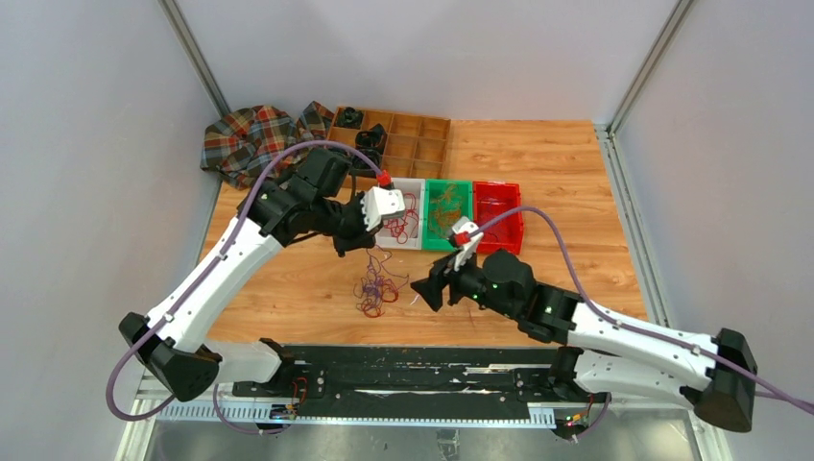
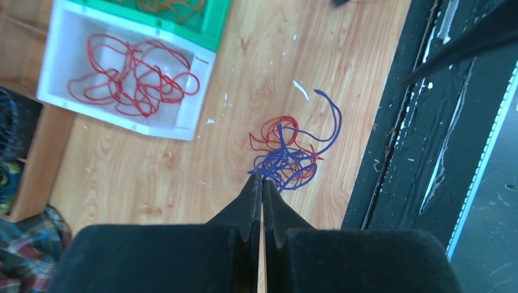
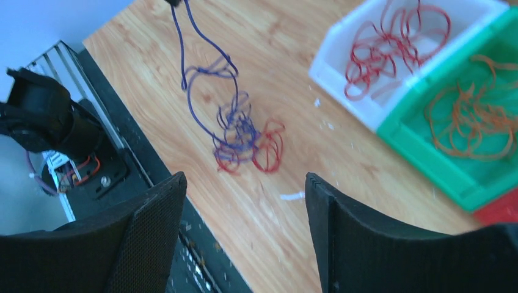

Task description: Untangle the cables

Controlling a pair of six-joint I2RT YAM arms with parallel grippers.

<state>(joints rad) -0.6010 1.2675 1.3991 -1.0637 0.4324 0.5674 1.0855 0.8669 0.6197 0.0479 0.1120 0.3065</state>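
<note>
A small tangle of purple-blue and red cables (image 1: 376,293) lies on the wooden table between the arms; it also shows in the left wrist view (image 2: 287,152) and the right wrist view (image 3: 241,134). My left gripper (image 1: 343,248) (image 2: 262,178) is shut on a purple-blue cable (image 3: 183,49) that runs up from the tangle to its tips. My right gripper (image 1: 422,291) (image 3: 244,183) is open and empty, just right of the tangle. Red cables (image 2: 134,73) lie in the white bin (image 2: 122,122). Orange-tan cables (image 3: 470,122) lie in the green bin (image 3: 427,171).
White (image 1: 403,219), green (image 1: 448,213) and red (image 1: 499,213) bins stand side by side behind the tangle. A wooden compartment tray (image 1: 403,134) with black coils and a plaid cloth (image 1: 250,139) sit at the back left. The black base rail (image 1: 413,370) runs along the near edge.
</note>
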